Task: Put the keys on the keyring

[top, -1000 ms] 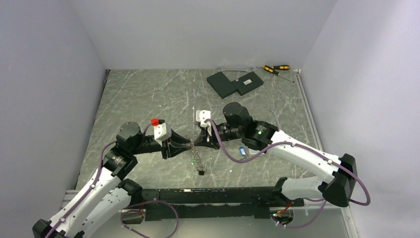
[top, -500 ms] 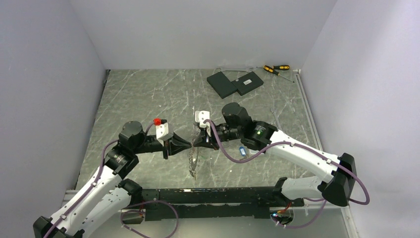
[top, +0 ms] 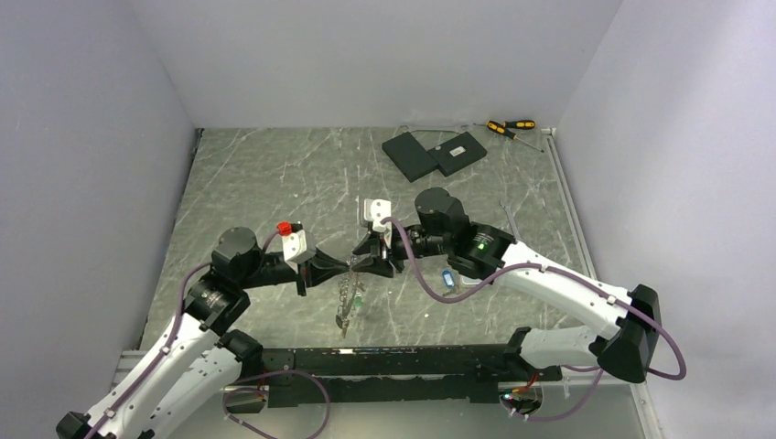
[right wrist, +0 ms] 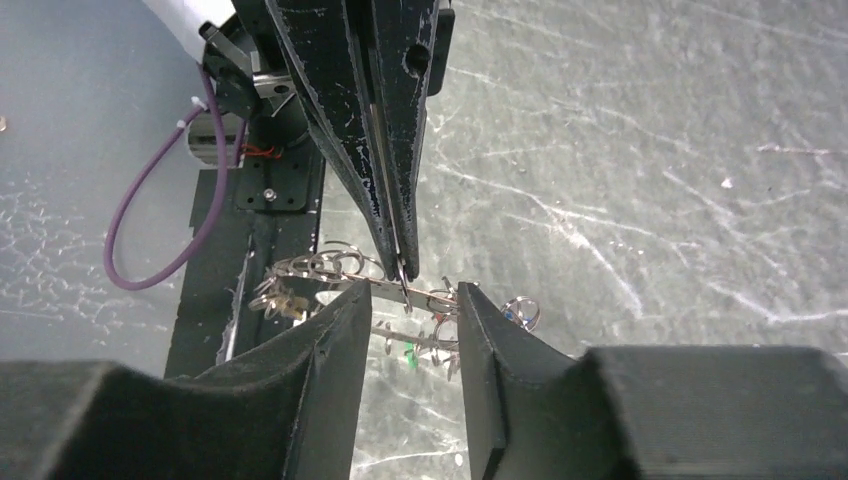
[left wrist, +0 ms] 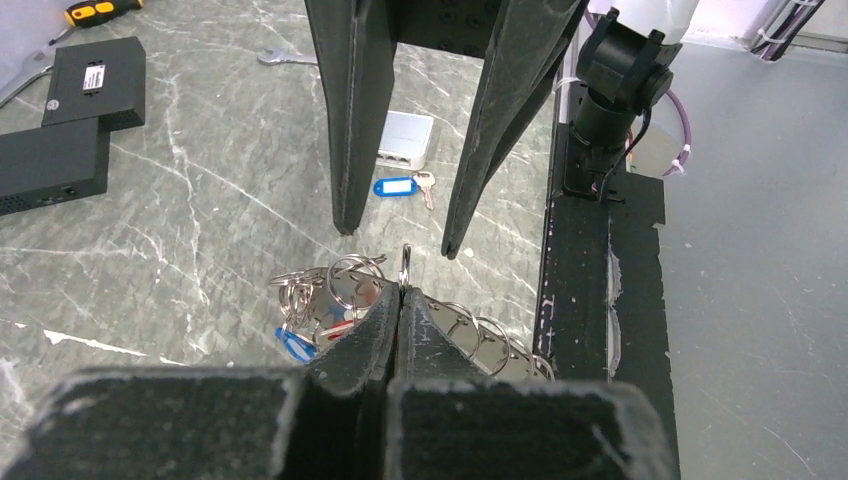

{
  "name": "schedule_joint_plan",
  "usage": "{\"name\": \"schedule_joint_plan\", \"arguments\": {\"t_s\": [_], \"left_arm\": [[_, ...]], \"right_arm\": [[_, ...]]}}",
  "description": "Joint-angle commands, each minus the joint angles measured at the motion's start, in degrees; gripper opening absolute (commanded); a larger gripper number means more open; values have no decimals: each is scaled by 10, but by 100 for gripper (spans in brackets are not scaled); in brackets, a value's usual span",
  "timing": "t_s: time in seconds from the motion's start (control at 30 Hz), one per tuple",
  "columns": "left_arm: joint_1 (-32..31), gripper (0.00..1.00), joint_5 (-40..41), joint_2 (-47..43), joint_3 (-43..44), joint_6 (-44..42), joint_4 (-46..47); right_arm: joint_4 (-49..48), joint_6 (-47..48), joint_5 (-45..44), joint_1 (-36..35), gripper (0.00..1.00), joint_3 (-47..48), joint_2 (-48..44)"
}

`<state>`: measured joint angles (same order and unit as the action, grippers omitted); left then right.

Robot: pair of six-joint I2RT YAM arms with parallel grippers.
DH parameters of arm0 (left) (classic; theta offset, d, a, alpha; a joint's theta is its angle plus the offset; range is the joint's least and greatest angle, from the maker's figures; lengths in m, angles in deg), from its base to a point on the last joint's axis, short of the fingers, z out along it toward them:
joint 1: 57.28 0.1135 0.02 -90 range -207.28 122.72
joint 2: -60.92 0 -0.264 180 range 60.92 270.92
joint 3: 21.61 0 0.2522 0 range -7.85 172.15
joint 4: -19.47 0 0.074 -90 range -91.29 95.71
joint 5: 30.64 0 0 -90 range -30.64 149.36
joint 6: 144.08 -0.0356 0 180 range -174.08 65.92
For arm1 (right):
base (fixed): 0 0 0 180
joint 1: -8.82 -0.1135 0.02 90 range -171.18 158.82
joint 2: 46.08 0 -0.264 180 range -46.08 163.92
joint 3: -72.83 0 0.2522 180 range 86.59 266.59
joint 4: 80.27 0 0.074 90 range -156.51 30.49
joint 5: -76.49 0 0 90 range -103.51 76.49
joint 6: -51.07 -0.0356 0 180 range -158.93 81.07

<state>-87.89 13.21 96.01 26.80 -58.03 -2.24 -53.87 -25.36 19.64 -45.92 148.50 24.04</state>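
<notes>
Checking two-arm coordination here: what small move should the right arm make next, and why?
Probably ease the right end effector in to the keyring and close its jaws on it. Its jaws stand open on either side of the ring, while the left end effector is shut on it; the blue-tagged key lies loose on the table.

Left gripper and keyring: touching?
Touching. The left wrist view shows the left gripper shut, with a loop of the keyring pinched between its fingertips.

readable text: none | black box (left wrist: 122, 95), beyond the left jaws to their left: white label (left wrist: 94, 72), print illegible
</notes>
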Motion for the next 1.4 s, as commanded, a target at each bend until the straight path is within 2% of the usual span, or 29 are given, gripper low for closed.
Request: {"name": "schedule_joint_plan", "arguments": {"t_s": [0.0,0.37,0.8,1.17,1.37], "left_arm": [[3,0,3,-16,25,-15,25],[12,0,-3,-35,16,-5,45],[14,0,-3,-33,15,-4,46],[16,0,-4,-29,16,-4,46],[16,0,-7,-26,17,-4,42]], "right_arm": [[-67,-14,12,-1,42,-10,-22],[-96,-21,35,4,39,-16,-11],[-82,-14,48,4,21,7,14],[-87,-12,47,4,0,3,13],[-75,-6,41,4,0,7,13]]}}
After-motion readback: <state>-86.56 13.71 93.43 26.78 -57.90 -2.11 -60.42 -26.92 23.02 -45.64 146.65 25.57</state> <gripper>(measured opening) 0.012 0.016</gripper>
